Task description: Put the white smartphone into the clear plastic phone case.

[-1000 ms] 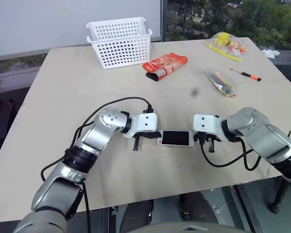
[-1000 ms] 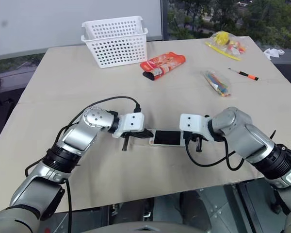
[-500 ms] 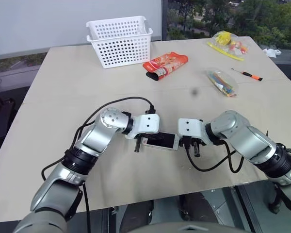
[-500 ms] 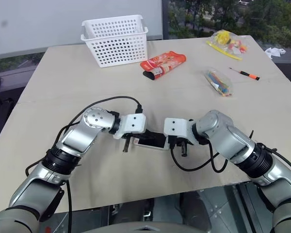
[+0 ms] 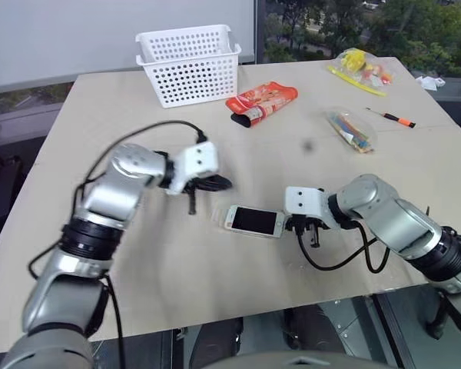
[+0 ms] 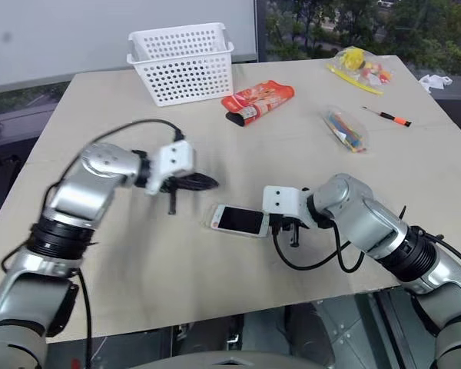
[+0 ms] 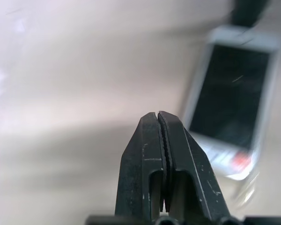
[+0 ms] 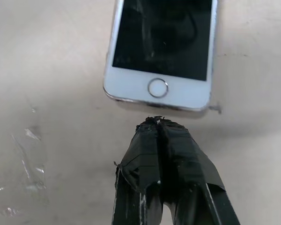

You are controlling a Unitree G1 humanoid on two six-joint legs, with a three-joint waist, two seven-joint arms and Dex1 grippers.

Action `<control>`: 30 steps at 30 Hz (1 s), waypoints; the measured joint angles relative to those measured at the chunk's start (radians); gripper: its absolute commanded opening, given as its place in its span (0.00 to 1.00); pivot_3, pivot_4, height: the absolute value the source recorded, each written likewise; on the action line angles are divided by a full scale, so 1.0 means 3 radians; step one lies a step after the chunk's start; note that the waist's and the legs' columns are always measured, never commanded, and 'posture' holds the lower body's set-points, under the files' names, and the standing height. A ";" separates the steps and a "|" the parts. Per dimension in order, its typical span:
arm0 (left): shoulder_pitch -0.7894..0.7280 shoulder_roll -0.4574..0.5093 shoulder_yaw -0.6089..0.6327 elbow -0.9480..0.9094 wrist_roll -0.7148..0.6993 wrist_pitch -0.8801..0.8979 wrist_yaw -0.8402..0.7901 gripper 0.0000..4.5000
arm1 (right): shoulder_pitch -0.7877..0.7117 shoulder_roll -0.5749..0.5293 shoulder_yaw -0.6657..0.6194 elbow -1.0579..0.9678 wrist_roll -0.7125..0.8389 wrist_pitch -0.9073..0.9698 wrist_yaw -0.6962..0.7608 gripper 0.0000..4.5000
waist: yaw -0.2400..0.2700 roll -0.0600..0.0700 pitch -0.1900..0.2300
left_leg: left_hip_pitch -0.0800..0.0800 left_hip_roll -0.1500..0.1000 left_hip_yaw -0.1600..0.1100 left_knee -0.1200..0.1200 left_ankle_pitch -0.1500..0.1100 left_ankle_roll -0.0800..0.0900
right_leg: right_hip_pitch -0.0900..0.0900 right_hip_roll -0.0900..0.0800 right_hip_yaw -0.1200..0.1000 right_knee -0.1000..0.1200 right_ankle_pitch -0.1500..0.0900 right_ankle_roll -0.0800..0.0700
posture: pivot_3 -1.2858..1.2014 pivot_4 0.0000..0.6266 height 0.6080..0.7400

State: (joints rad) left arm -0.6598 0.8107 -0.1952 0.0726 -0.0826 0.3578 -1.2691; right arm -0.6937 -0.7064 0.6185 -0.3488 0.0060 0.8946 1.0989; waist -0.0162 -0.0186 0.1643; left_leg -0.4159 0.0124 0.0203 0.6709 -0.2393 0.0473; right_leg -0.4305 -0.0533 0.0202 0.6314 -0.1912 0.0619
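Note:
The white smartphone lies flat and screen up on the table, a little in front of the middle. Thin glinting edges of the clear plastic phone case show around its end; I cannot tell how the phone sits in it. My left gripper hangs shut above the table, up and to the left of the phone, holding nothing. In its wrist view the left gripper has its fingers pressed together. My right gripper is shut and empty, its tips just off the phone's home-button end.
A white basket stands at the back of the table. An orange-red snack packet, a clear bag of coloured sticks, a yellow bag and a small screwdriver lie at the back right. The table's front edge runs close below the arms.
My left gripper has lifted off the phone's left end, moving up and to the left. The right gripper slid left and the phone shifted left with it; the phone now lies free.

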 measured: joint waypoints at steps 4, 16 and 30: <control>0.0216 0.0173 -0.0033 0.0063 0.0026 -0.0073 -0.0092 0.00 | 0.0000 0.0000 0.0000 -0.0001 0.0009 0.0003 -0.0019 0.01 | 0.0008 0.0001 0.0000 | -0.0002 0.0000 0.0002 -0.0001 0.0000 0.0000 | 0.0000 -0.0001 0.0000 -0.0004 0.0000 0.0000 | 0.52 0.24 1.00; 0.0446 -0.0084 -0.0312 -0.0231 0.0042 -0.0026 -0.0201 0.00 | -0.0006 -0.0004 0.0000 -0.0001 0.0021 0.0069 -0.0051 0.01 | 0.0016 0.0000 0.0001 | -0.0004 -0.0003 0.0003 0.0000 0.0000 0.0000 | 0.0000 -0.0004 0.0002 -0.0005 -0.0005 -0.0009 | 0.52 0.24 1.00; 0.0424 -0.0242 -0.0420 -0.0341 -0.0029 0.0039 -0.0136 0.00 | -0.0009 0.0236 0.0017 0.0072 -0.0040 0.0131 -0.0209 0.01 | -0.0005 0.0000 0.0001 | 0.0001 0.0000 0.0002 0.0000 0.0000 0.0000 | 0.0000 -0.0001 0.0001 0.0002 0.0000 0.0000 | 0.52 0.24 1.00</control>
State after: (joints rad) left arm -0.5325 0.7380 -0.3212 -0.0298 -0.0915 0.3695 -1.3098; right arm -0.6963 -0.6355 0.6236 -0.3273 -0.0060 0.9338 1.0361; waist -0.0177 -0.0187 0.1645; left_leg -0.4155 0.0122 0.0209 0.6710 -0.2393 0.0473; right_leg -0.4304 -0.0536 0.0204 0.6319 -0.1912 0.0619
